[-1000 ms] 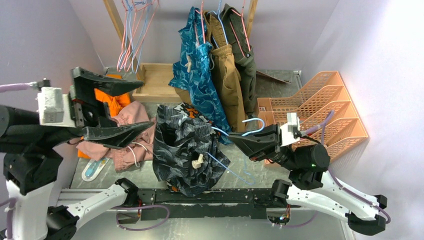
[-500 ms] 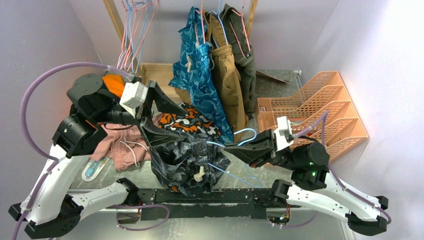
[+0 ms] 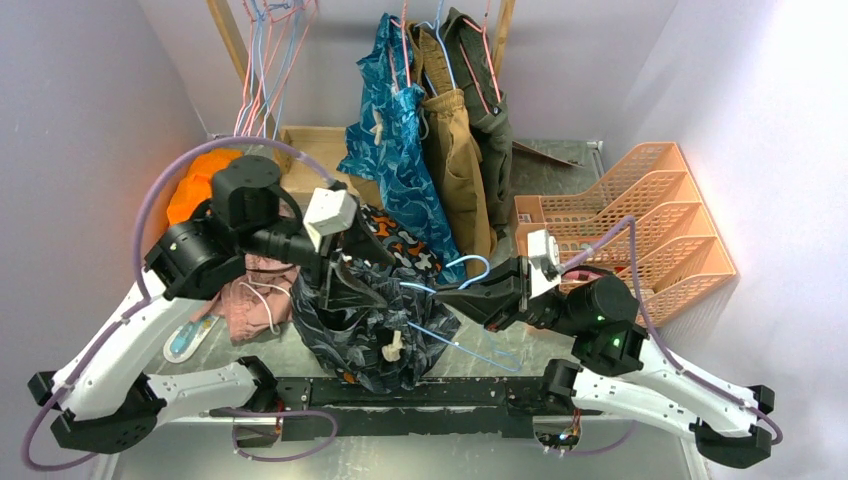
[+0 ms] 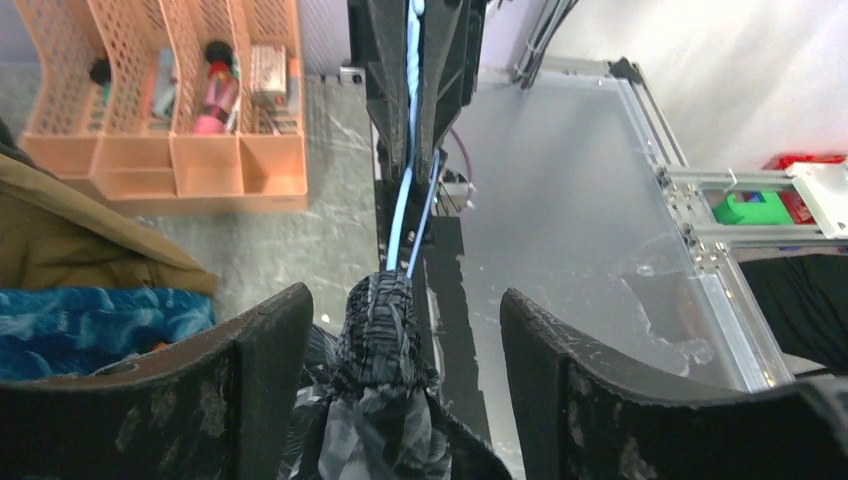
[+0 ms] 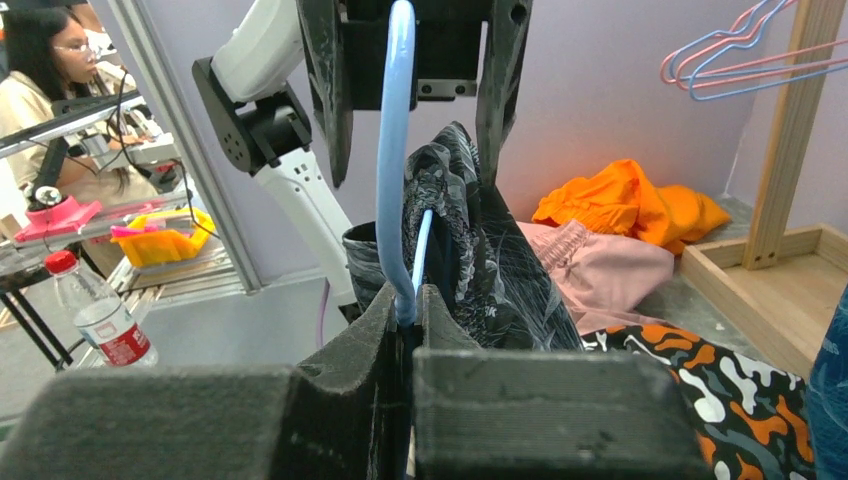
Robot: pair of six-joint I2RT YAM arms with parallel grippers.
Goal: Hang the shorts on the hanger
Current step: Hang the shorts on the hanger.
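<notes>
With the right gripper (image 5: 405, 300) clamped on the hanger (image 5: 393, 150), the shorts (image 3: 350, 320) sit bunched on its wire between the wide-open left gripper (image 4: 400, 300) fingers, apparently still needing straightening.

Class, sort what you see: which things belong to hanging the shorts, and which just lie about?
Job: dark charcoal leaf-print fabric shorts; thin light-blue wire hanger; right gripper clamping it; open left gripper.
Lying about: orange cloth; pink garment; black-orange-white blotchy shorts; peach mesh organiser.

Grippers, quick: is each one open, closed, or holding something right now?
Left gripper: open, fingers either side of the bunched shorts, not pinching them.
Right gripper: closed on the light-blue hanger.
</notes>
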